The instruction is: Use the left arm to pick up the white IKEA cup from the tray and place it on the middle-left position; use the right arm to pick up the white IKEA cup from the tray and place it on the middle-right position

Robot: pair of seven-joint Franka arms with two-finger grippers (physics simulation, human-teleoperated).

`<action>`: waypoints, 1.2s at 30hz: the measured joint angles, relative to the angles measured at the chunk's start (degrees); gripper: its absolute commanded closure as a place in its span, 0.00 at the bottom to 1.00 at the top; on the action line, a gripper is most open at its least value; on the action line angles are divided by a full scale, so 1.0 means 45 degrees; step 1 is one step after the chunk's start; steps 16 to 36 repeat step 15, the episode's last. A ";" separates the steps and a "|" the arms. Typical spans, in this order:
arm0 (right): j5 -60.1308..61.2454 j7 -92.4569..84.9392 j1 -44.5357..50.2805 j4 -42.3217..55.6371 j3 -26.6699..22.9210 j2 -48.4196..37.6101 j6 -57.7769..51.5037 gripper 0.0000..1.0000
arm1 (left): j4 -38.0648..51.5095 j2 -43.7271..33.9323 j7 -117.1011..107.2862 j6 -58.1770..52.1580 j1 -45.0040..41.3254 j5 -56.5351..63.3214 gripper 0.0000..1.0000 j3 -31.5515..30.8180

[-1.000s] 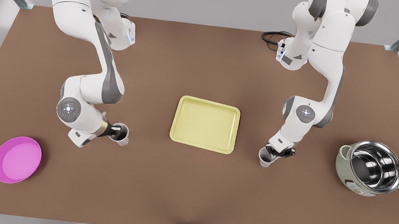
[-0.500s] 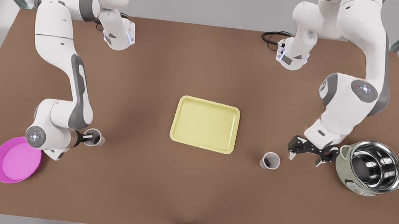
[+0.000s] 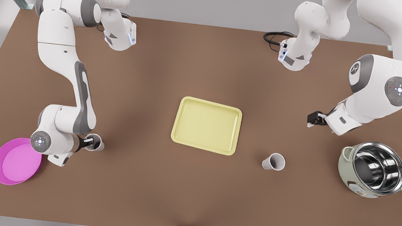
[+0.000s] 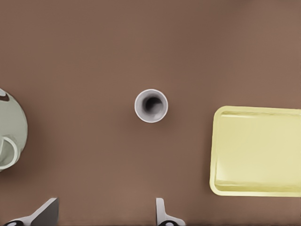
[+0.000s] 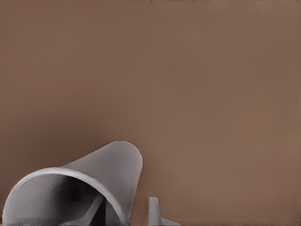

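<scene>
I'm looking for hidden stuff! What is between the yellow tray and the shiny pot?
One white cup, standing alone on the bare brown table between the tray and the pot, seen in the front view.

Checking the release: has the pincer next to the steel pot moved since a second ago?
Yes. The left pincer, open, has drawn away from the cup it was at, up the front view, past the far side of the pot.

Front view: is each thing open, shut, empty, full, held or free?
left pincer: open, holding nothing
right pincer: part open around a cup's wall, not gripping it
free cup: upright, empty, let go
tray: empty
plate: empty
pot: no lid on
</scene>
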 measured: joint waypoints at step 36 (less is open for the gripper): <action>-0.0431 0.1387 0.0171 0.2494 0.0137 -0.3652 -0.3877 0.00 | 0.0828 0.0435 0.0080 -0.0365 0.0362 0.0002 0.00 -0.0009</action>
